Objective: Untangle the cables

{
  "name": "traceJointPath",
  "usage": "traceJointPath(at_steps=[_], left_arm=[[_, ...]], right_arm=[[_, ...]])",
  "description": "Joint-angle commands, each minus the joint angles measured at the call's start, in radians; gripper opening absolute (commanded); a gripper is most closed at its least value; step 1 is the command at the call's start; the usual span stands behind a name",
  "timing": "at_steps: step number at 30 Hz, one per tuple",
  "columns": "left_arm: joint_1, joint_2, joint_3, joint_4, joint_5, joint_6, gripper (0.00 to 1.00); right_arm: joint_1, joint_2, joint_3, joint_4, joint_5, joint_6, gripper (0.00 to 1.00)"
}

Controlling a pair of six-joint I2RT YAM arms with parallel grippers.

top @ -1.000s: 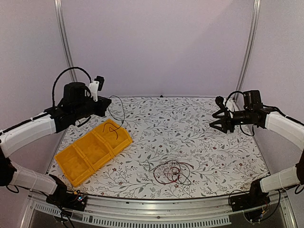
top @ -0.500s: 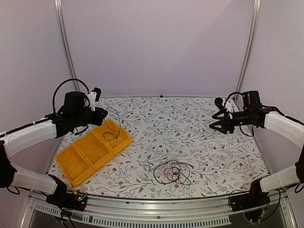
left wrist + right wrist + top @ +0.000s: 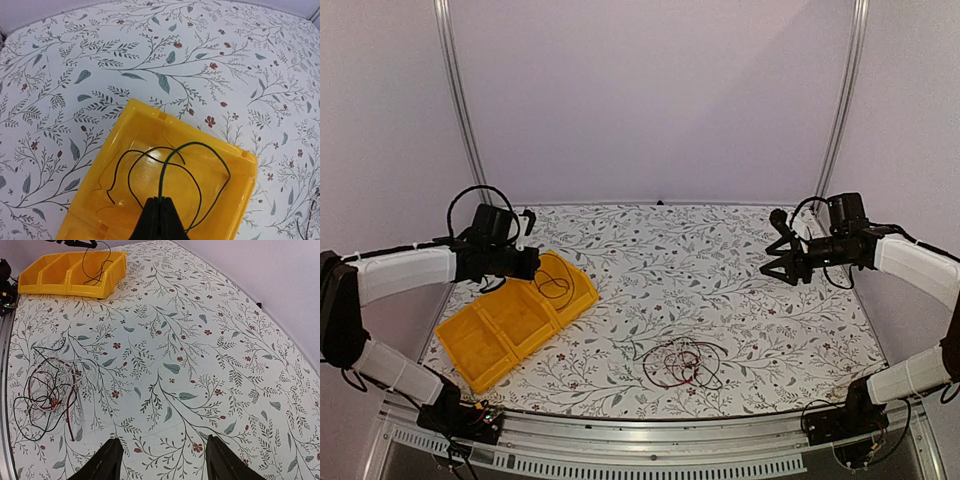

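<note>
Left end effector (image 3: pixel 159 216) is clamped on a thin dark cable (image 3: pixel 196 143) looping inside the end compartment of a yellow bin (image 3: pixel 150 111). Right end effector (image 3: pixel 164 462) hangs with fingers apart over the floral surface (image 3: pixel 200 340), well apart from the tangle of cables (image 3: pixel 45 395).

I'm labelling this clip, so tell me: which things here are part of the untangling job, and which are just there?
Part of the job: tangle of cables; single wire pinched by the left gripper, looping into the yellow tray; right gripper, open.

Just there: flowered table cover; thick black loop on the left arm.
</note>
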Motion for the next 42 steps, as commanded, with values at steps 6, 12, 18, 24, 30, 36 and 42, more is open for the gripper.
traceJointPath(at_steps=[6, 12, 18, 24, 30, 36, 42], left_arm=[[0.012, 0.233, 0.134, -0.063, 0.111, -0.038, 0.00], [0.016, 0.328, 0.201, -0.110, 0.134, -0.029, 0.00], [0.017, 0.249, 0.199, -0.134, 0.077, -0.039, 0.21], [0.016, 0.140, 0.192, -0.174, 0.001, -0.029, 0.37], [0.002, -0.010, 0.219, -0.165, -0.037, 0.018, 0.49], [-0.175, -0.108, 0.233, 0.056, 0.007, 0.136, 0.52], [-0.275, 0.015, 0.296, 0.250, 0.170, 0.142, 0.71]], right_arm=[[0.009, 0.008, 0.025, -0.017, 0.017, -0.019, 0.61], [0.011, 0.011, 0.025, -0.019, 0.025, -0.022, 0.61], [0.015, 0.015, 0.025, -0.021, 0.028, -0.025, 0.61], [0.018, 0.028, 0.025, -0.020, 0.027, -0.026, 0.61], [0.025, 0.055, 0.026, -0.022, 0.037, -0.027, 0.61], [0.047, 0.079, 0.025, 0.002, 0.033, -0.015, 0.61], [0.217, 0.154, 0.091, -0.042, 0.077, -0.012, 0.57]])
